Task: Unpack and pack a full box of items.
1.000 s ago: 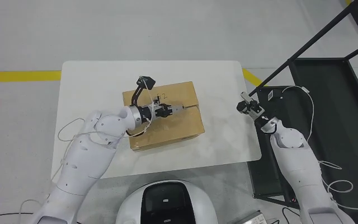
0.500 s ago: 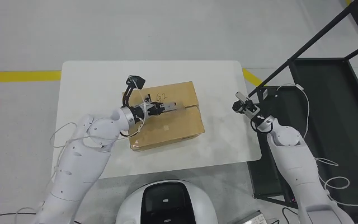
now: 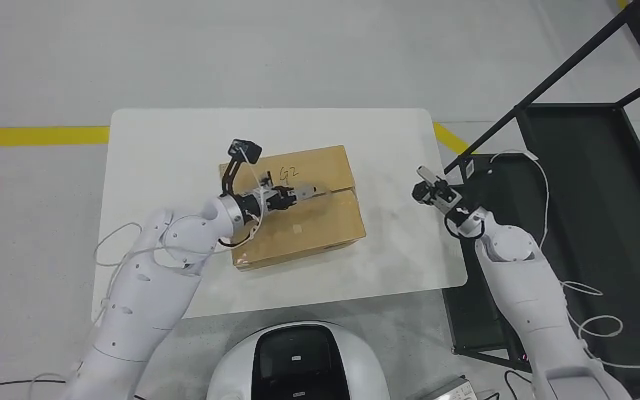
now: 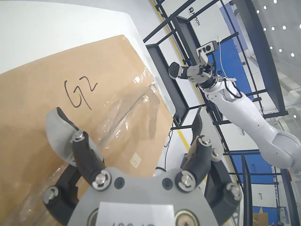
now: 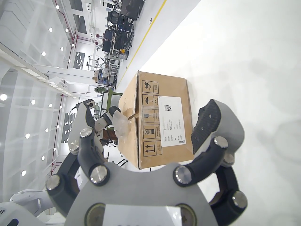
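A sealed cardboard box (image 3: 300, 215) marked in pen sits in the middle of the white table (image 3: 400, 255). Wrinkled clear tape (image 4: 128, 105) runs along its top seam. My left gripper (image 3: 306, 190) hovers low over the box top (image 4: 47, 90) near that seam, open, with nothing between its fingers (image 4: 60, 124). My right gripper (image 3: 424, 186) hangs open and empty above the table's right edge, facing the labelled end of the box (image 5: 164, 121). From there the left gripper (image 5: 109, 118) shows beside loose clear tape (image 5: 122, 124) at the top seam.
A black metal rack (image 3: 570, 190) stands just right of the table, behind my right arm. A yellow line (image 3: 50, 135) crosses the floor at the left. Bare table surrounds the box on every side.
My left gripper has drawn back a little leftward along the box top. My right gripper has shifted left, farther in over the table.
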Robot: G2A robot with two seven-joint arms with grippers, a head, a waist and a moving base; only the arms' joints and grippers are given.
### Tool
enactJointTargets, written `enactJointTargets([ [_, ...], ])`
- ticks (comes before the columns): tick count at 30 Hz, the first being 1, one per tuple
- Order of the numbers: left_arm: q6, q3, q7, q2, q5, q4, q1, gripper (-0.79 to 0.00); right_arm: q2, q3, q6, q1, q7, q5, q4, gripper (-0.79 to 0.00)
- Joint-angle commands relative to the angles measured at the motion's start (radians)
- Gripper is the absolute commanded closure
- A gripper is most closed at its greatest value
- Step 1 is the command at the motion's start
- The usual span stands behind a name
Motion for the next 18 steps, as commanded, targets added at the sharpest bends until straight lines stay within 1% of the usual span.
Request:
enactJointTargets([
  [1,-0.009,-0.021,0.007,0.005,0.0,-0.037,0.016,-0.785,-0.001,-0.003,0.001,0.002,0.001,0.001,0.0,-0.785],
  [5,0.001,-0.067,-0.021,0.018,-0.002,-0.111,0.061,-0.785,-0.003,-0.009,-0.003,0.01,0.007,0.001,0.0,-0.785],
  [8,0.013,-0.09,-0.055,0.027,0.011,-0.142,0.095,-0.785,-0.004,-0.014,-0.005,0.018,0.011,-0.002,0.003,-0.785],
  [12,0.014,-0.093,-0.057,0.031,0.027,-0.13,0.113,-0.785,-0.006,-0.023,-0.004,0.027,0.014,-0.003,0.007,-0.785],
  [18,0.009,-0.067,-0.025,0.026,0.03,-0.074,0.087,-0.785,-0.007,-0.026,-0.005,0.029,0.015,-0.004,0.014,-0.785],
])
